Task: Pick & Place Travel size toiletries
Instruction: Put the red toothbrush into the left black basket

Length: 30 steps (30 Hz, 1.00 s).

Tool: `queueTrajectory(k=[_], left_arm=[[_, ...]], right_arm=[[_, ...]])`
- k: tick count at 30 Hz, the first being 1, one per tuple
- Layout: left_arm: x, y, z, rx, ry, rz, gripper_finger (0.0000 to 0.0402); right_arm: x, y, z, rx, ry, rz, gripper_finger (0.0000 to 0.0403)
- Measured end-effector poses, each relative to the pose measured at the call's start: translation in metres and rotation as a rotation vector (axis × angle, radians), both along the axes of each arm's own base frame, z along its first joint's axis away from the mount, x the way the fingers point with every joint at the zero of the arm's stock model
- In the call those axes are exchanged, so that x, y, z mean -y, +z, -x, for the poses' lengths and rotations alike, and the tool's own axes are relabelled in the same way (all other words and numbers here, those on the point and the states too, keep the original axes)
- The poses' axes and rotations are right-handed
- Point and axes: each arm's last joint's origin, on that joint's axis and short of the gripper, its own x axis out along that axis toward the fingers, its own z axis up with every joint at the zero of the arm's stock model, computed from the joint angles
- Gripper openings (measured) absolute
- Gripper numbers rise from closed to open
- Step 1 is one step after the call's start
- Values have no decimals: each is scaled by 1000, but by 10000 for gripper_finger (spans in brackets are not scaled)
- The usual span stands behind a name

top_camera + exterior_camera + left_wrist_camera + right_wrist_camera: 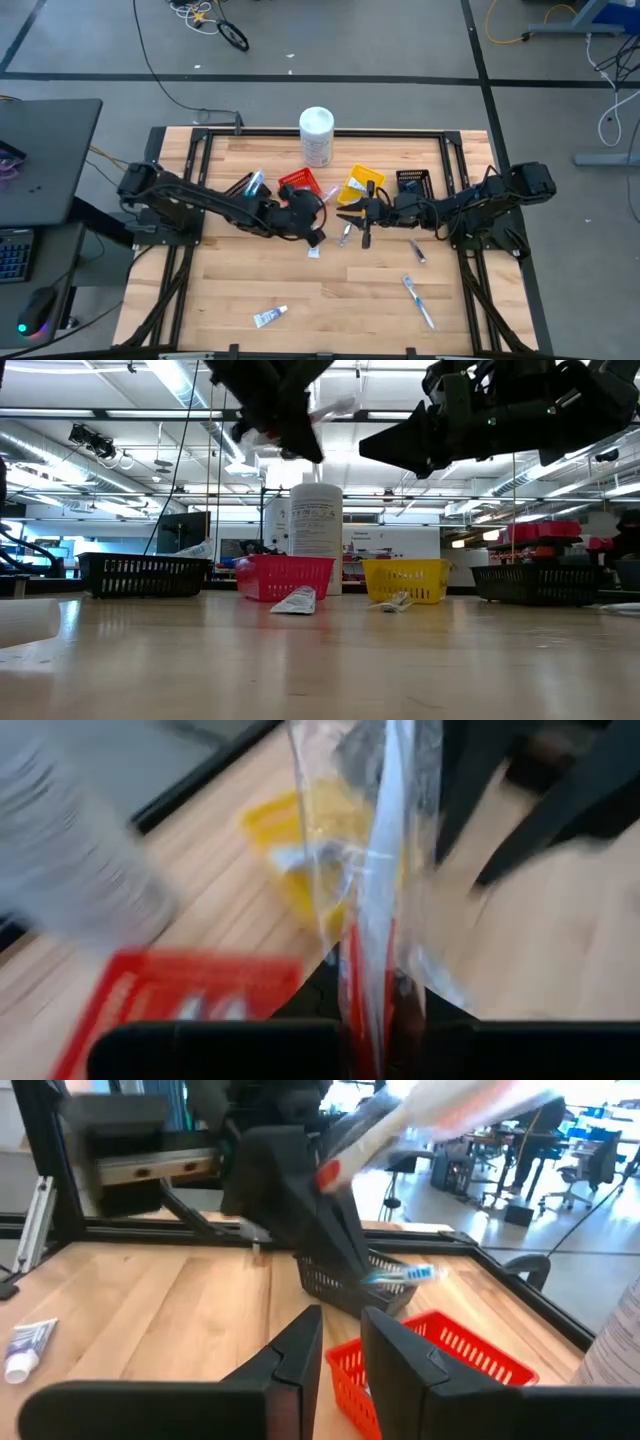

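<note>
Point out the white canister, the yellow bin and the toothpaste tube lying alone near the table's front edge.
white canister (316, 124), high view, its round top.
yellow bin (355, 186), high view, its left wall.
toothpaste tube (269, 317), high view, its body's middle.

The left gripper (318, 222) is held above the table (350, 290), just in front of the nearer-left bin (298, 184), with a wrapped toothbrush (372, 900) clamped between its fingers. The right gripper (352, 214) is poised just to its right, in front of the middle bin (361, 183). A canister (316, 136) is set behind both claws. A tube (269, 317) and another toothbrush (418, 301) are found well in front of them.
</note>
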Motion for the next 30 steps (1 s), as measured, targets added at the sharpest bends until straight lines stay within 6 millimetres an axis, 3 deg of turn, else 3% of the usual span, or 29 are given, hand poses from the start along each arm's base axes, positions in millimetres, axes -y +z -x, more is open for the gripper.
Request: queueTrajectory(k=[9,15,20,30], left_arm=[[-13,8,50,-219,188,52,6],[-23,14,85,-356,340,-22,6],[-27,18,101,-345,428,-60,4],[-36,-32,149,-238,447,21,4]], right_arm=[[0,-2,0,-23,1,-4,81],[0,-4,0,-36,1,-7,81],[0,-3,0,-33,0,-26,81],[0,-2,0,-11,-1,-65,81]])
